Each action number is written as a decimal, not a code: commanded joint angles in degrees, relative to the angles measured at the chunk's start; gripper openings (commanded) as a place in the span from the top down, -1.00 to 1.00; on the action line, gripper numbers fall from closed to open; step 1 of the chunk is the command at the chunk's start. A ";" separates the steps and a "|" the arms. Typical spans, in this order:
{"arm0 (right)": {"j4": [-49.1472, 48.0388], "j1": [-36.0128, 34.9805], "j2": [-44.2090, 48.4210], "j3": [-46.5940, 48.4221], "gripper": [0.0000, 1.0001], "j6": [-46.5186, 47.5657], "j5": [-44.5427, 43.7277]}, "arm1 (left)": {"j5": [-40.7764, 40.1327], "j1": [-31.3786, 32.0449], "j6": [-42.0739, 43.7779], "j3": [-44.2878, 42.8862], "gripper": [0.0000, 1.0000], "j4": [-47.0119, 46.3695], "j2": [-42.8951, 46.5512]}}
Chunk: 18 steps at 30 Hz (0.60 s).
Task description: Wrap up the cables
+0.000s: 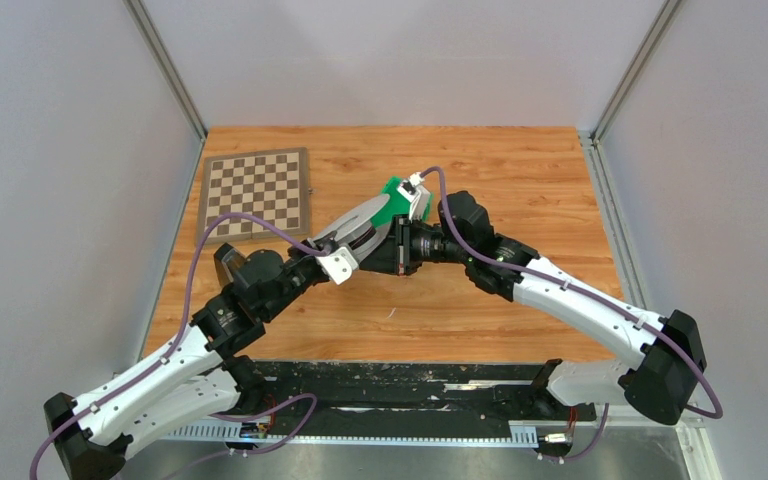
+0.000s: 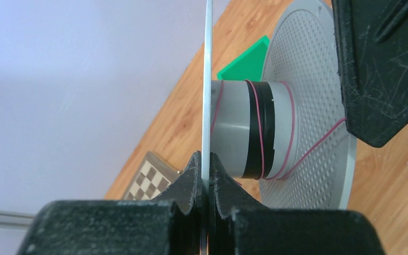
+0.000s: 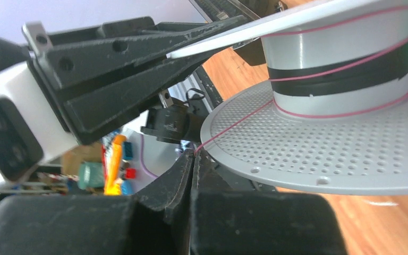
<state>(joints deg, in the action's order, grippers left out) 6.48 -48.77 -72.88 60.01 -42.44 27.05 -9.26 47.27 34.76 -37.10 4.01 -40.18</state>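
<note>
Three likely failures, judged from this moment. Nearest the right wrist camera: risked snapping the hair-thin pink cable (image 3: 234,123), stretched taut from the right hand (image 3: 194,158) to the hub, through too hard a pull. Risked equally letting it slide free through too light a pinch. Next: risked slack turns wandering across the hub and over its black band, with only a few widely spaced loops laid on the spool (image 2: 308,106) and nothing but tension to seat them. Last: risked twisting the thin near disc out of the left hand (image 2: 207,178), gripped at the rim alone and easily levered by a sideways tug on the cable.

Right hand: pressed fully together, pinching the cable just off the edge of the perforated disc; appeared to touch nothing else. Left hand: clamped tight on the edge of the other disc, carrying the spool apparently clear of the bench (image 1: 520,170). Farther off, from above: both hands meeting over mid-bench beside a green block (image 1: 392,200), chessboard (image 1: 255,192) at the far left.
</note>
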 commanded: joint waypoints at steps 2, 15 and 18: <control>-5.86 0.93 3.60 -2.02 1.00 -12.96 -0.26 | -1.91 -0.16 7.28 1.14 1.00 -10.42 1.15; -9.12 2.69 6.86 -9.11 1.00 -13.45 6.05 | -0.96 -0.07 10.15 3.60 1.00 -11.29 2.13; -9.18 2.73 7.97 -10.14 0.97 -13.64 6.13 | -0.92 -0.07 10.40 4.10 1.00 -11.73 2.09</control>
<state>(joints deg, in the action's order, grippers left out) 0.16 -46.02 -68.20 50.50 -54.28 29.71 -8.67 47.53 42.81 -32.93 -0.80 -39.31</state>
